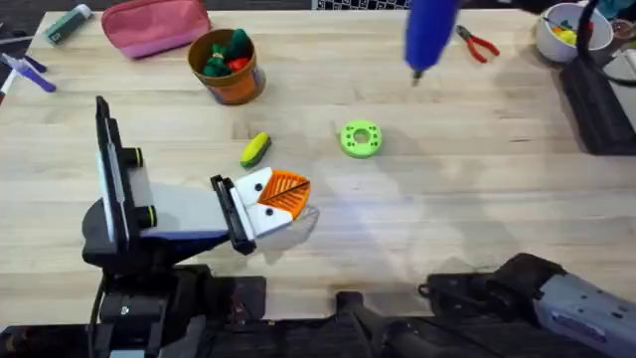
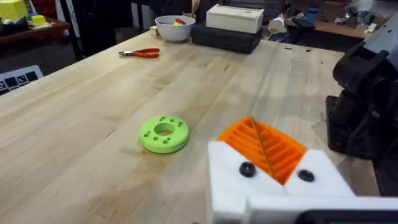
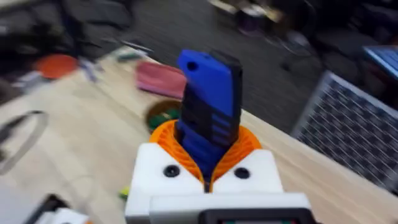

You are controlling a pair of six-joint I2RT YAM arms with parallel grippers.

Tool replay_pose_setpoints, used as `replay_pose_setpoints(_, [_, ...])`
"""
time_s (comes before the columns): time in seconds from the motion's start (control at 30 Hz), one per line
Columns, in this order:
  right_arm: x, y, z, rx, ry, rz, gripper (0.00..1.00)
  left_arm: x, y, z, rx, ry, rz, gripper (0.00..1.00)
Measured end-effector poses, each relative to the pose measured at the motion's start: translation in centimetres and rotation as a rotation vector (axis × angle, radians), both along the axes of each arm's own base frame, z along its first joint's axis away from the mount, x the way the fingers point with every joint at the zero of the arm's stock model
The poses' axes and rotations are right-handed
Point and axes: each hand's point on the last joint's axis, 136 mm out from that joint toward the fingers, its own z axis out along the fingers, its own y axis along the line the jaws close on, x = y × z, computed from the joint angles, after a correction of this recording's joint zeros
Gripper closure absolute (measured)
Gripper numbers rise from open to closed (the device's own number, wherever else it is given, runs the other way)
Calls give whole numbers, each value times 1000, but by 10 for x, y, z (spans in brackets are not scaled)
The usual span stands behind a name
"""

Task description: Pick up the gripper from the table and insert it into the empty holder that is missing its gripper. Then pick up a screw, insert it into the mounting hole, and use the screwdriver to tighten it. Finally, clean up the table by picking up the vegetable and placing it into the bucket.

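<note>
Above the bench (image 1: pixel 417 209) the left hand (image 1: pixel 283 199) hovers at the near left, its white fingers with orange ribbed pads (image 2: pixel 264 146) pressed together with nothing between them, pointing right and a little far. Just beyond its tips, slightly to the far left and apart from them, lies the vegetable (image 1: pixel 255 149), yellow with a green end, its long axis running from near left to far right, the yellow end to the far right. Farther back on the left stands the bucket (image 1: pixel 228 68), upright, with green and red toys inside; a pink pouch (image 1: pixel 156 25) lies just to its left at the far edge. Right of the vegetable, and well apart from the left hand's tips, a green ring (image 1: pixel 360 139) lies flat.

Farther right, above the far middle of the bench, the screwdriver (image 1: pixel 429 35) hangs in the air with its long axis roughly upright, its thin tip pointing down toward the wood. In the right wrist view the right hand (image 3: pixel 208 177) is clamped on the screwdriver's blue body, which rises out from between its orange pads. Right of it, red-handled pliers (image 1: pixel 478 44) lie on the bench, and a white bowl (image 1: pixel 566 35) sits at the far right corner.
</note>
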Motion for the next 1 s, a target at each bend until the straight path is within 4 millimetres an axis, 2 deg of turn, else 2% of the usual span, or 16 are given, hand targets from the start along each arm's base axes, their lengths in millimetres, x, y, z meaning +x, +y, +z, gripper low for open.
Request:
replay_pose_setpoints(0.1, [-24,27,16,53,-34,147,976,0,0,0,0,0,0,983])
replay_pose_setpoints(0.2, [-43,48,24,85,-47,265,976,0,0,0,0,0,0,983])
replay_pose_setpoints(0.37, [-62,72,52,174,-141,406,976,0,0,0,0,0,0,983])
replay_pose_setpoints(0.47, [-70,81,60,236,-196,464,976,0,0,0,0,0,0,983])
replay_pose_setpoints(0.57, [-70,89,51,294,-223,502,976,0,0,0,0,0,0,983])
replay_pose_setpoints(0.73, [-71,97,21,390,-249,554,976,0,0,0,0,0,0,983])
replay_pose_setpoints(0.87, [-81,105,2,428,-255,650,976,0,0,0,0,0,0,983])
replay_pose_setpoints(1.0, [-95,118,-4,431,-267,786,976,0,0,0,0,0,0,983])
